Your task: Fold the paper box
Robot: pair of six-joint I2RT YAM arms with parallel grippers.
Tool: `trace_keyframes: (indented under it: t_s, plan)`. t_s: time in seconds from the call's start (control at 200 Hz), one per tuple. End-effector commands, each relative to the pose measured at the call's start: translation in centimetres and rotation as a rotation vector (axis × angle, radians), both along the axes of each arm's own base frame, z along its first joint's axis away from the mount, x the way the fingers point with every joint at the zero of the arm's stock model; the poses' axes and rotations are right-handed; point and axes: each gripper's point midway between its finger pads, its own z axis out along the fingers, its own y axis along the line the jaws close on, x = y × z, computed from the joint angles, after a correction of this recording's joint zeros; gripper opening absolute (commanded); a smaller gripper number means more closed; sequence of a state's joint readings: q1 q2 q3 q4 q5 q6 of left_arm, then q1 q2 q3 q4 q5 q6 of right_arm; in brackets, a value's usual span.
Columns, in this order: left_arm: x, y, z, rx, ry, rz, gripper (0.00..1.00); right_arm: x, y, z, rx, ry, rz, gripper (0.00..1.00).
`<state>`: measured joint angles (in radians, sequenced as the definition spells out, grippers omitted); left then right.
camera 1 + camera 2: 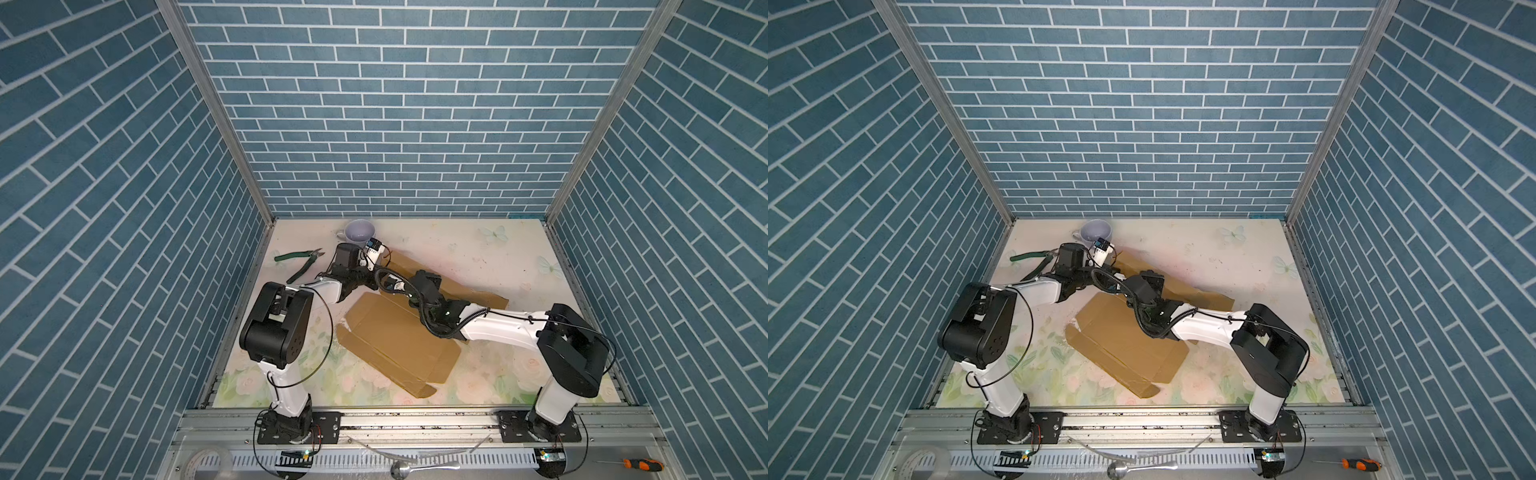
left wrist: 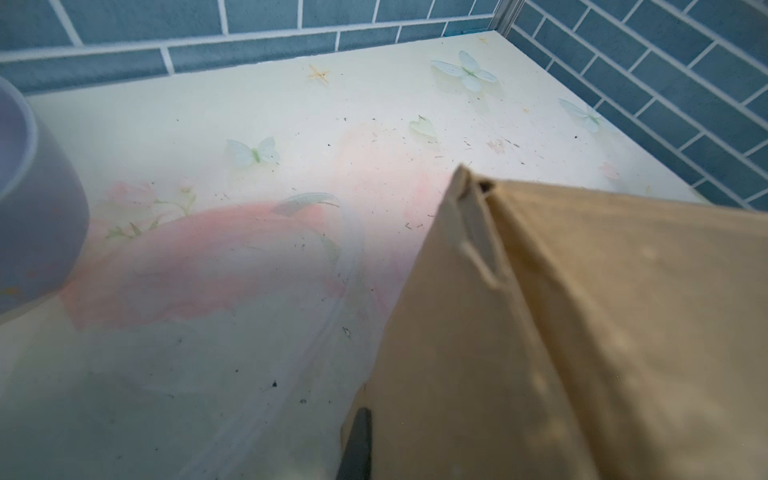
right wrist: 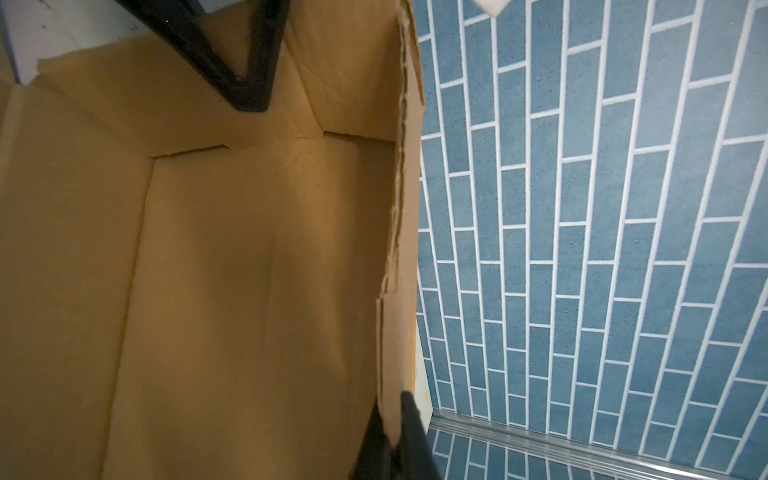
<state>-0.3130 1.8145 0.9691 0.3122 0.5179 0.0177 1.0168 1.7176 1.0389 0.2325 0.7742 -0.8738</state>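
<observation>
The paper box is a flat brown cardboard sheet with creased flaps, lying slantwise across the flowered table in both top views. Its far long flap is raised. My left gripper is shut on the far-left end of that flap; only one dark finger shows against the cardboard. My right gripper reaches across the sheet from the right. It is shut on the flap's edge, with a dark finger on each face.
A lilac cup stands at the back, just beyond my left wrist. Green-handled pliers lie at the left edge. On the front ledge are a tape roll, a spoon and an orange screwdriver. Brick-patterned walls enclose three sides.
</observation>
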Motion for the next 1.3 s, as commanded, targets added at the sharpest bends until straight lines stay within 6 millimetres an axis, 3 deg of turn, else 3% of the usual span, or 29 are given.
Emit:
trace_keyframes:
  t_s: [0.0,0.16,0.39,0.6,0.735,0.975,1.15,1.17,1.295]
  plan:
    - [1.1,0.3,0.8,0.031,-0.081,0.106,0.0,-2.5,0.6,-4.0,-0.043,0.18,0.088,0.0]
    - [1.5,0.9,0.9,0.111,-0.143,0.204,0.0,-2.5,0.5,-4.2,-0.033,0.197,0.078,0.0]
    - [1.3,1.2,1.2,0.085,-0.172,0.248,0.0,-2.2,-0.2,-3.4,0.065,0.267,0.019,0.0]
    - [0.7,0.7,1.1,0.047,-0.203,0.229,0.0,-2.9,-0.9,-2.8,0.216,0.431,-0.006,0.17]
    - [0.0,0.0,2.0,0.031,-0.277,0.166,0.0,-3.3,-1.4,-2.1,0.308,0.516,-0.021,0.26]
    - [-0.3,-0.3,3.0,0.014,-0.372,0.136,0.0,-4.8,-1.9,0.7,0.539,0.751,-0.031,0.44]
    - [-0.4,-0.5,3.8,-0.018,-0.441,0.13,0.0,-4.7,-2.4,4.2,0.805,0.932,-0.038,0.47]
    - [-0.9,-0.3,3.1,-0.01,-0.432,0.13,0.0,-4.6,-2.5,4.6,0.833,0.948,-0.039,0.48]
    - [-0.9,-0.2,3.1,-0.007,-0.44,0.141,0.0,-4.5,-1.9,6.9,0.991,1.074,-0.002,0.5]
